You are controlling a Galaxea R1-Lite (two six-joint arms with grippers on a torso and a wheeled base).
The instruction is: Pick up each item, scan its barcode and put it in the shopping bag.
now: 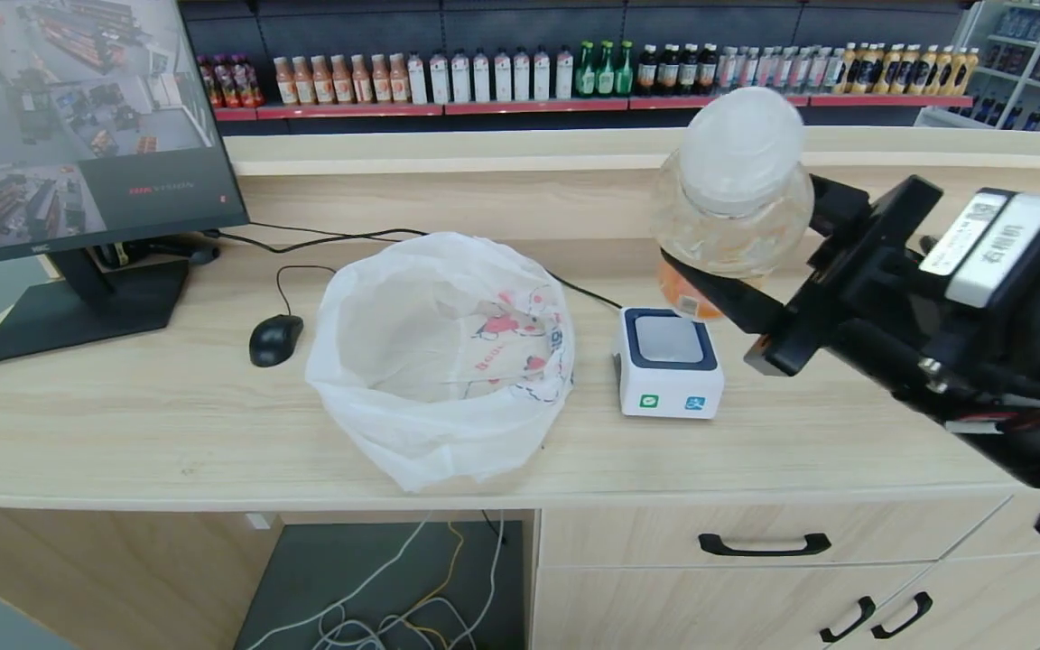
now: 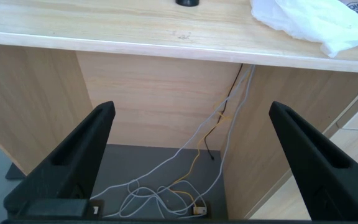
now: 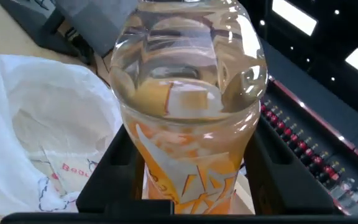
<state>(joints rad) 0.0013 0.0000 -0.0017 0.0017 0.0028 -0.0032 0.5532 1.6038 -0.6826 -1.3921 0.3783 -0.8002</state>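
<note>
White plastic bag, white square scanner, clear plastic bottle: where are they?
White plastic bag (image 1: 412,424), head view, front wall.
White square scanner (image 1: 667,341), head view, top window.
Clear plastic bottle (image 3: 188,93), right wrist view, clear body.

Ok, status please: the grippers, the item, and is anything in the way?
Right gripper shut on bottle, held up by scanner. Left gripper open, low before the counter. Shopping bag open beside scanner, nothing between.
</note>
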